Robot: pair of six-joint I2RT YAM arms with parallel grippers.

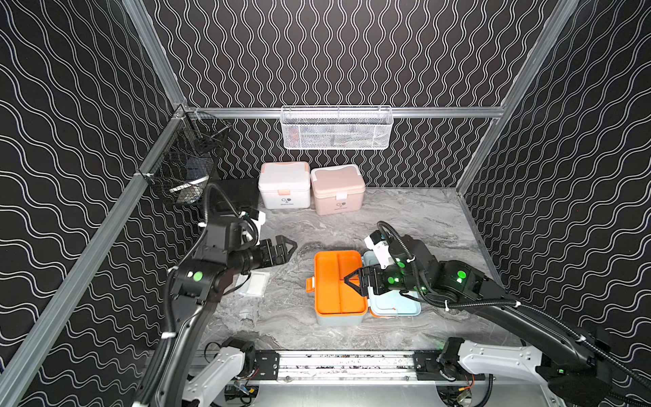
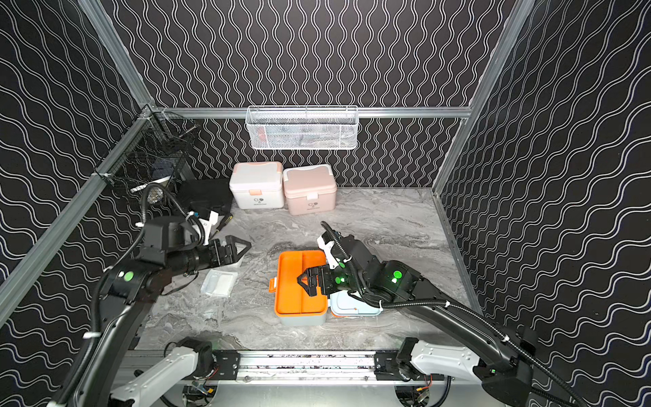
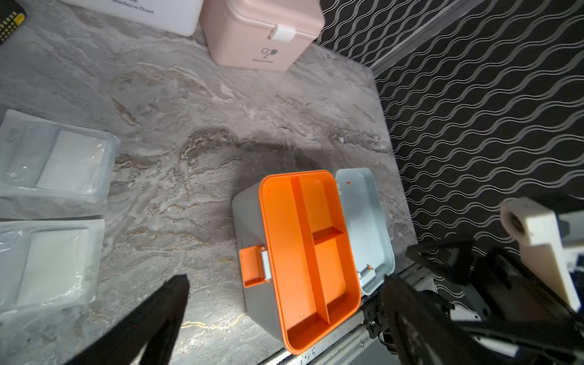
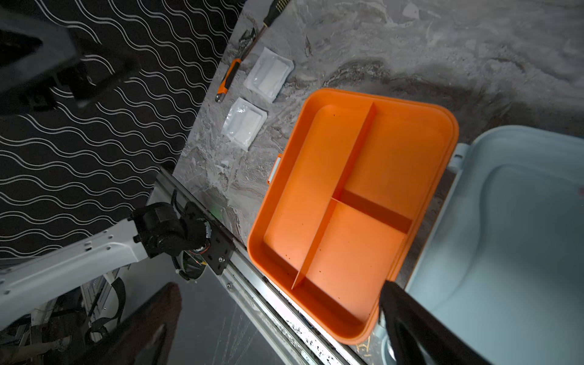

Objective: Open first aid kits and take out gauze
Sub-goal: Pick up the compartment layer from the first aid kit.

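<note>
left fingers (image 3: pixel 151 322) wide, empty, by gauze packets (image 4: pixel 270 74) laid clear on table (image 1: pixel 405 218) | right fingers (image 4: pixel 417 322) wide, empty, over bare orange tray (image 1: pixel 334 282) of blue kit (image 1: pixel 394 304), probably to lift it

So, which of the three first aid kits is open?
The light blue kit at the front: its lid lies folded back and the orange tray shows. The white kit and pink kit at the back wall are latched shut.

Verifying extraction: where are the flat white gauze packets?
In both top views the gauze packets lie near the left gripper, left of the open light-blue kit.
</note>
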